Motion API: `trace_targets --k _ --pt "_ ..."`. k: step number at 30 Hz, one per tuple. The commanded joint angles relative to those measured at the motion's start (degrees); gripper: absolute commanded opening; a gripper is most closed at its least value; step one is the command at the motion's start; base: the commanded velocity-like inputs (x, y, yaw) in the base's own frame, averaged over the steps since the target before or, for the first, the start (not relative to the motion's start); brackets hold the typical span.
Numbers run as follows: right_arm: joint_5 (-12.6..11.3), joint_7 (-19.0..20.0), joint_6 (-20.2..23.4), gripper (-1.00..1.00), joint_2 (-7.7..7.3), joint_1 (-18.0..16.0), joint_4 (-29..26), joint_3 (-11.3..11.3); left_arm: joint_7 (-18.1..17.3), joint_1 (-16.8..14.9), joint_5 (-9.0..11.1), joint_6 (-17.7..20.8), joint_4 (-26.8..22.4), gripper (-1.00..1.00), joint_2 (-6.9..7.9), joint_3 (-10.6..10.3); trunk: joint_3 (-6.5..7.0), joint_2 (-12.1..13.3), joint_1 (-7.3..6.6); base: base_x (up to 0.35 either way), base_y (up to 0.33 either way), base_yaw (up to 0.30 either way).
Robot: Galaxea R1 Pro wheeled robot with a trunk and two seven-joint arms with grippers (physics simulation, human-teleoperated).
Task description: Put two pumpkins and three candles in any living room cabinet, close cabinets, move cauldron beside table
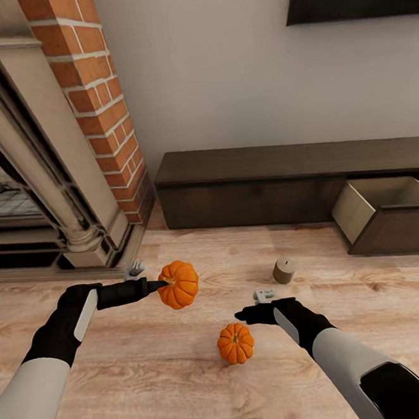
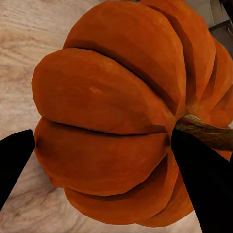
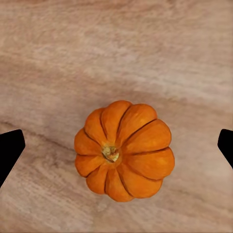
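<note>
Nearby, candle [image 1: 283, 270] beside open drawer [image 1: 388, 214].

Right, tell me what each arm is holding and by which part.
The left gripper holds a pumpkin, jaws closed across its ribbed body beside the stem. The right gripper holds nothing; it hangs open above the other pumpkin on the floor.

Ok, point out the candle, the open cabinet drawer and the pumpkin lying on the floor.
candle [image 1: 283, 270], head view, its side wall.
open cabinet drawer [image 1: 395, 230], head view, its dark front panel.
pumpkin on the floor [image 3: 124, 150], right wrist view, ribs beside its stem.
</note>
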Motion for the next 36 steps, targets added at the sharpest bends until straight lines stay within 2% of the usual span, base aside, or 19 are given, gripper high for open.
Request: trace_targets --k 1,11,15,17,36 --pt "-0.58 -0.04 0.21 1.0 -0.04 -0.03 -0.03 0.41 -0.09 -0.02 -0.05 0.07 0.03 -1.0 -0.01 0.05 -0.04 -0.02 -0.01 0.0 0.0 0.0" --pt "-0.54 0.28 -0.14 1.0 -0.04 0.05 0.16 0.64 -0.49 -0.02 0.28 -5.47 2.95 -1.0 -0.27 0.09 -0.04 -0.02 -0.01 0.0 0.0 0.0" --pt "-0.51 0.27 -0.14 1.0 -0.04 0.06 0.18 0.72 -0.78 -0.02 0.26 -10.6 4.16 -1.0 -0.38 0.07 -0.04 -0.02 -0.01 0.0 0.0 0.0" --pt "-0.51 0.27 -0.14 1.0 -0.04 0.06 0.52 0.73 -1.06 -0.02 0.28 -11.79 4.37 -1.0 -0.53 0.04 -0.04 -0.02 -0.01 0.0 0.0 0.0" --pt "-0.5 0.31 0.48 1.0 -0.03 0.06 3.9 0.55 -2.09 -0.02 0.3 -12.7 2.57 -1.0 -1.44 0.02 -0.04 -0.02 -0.01 0.062 -0.015 0.0"
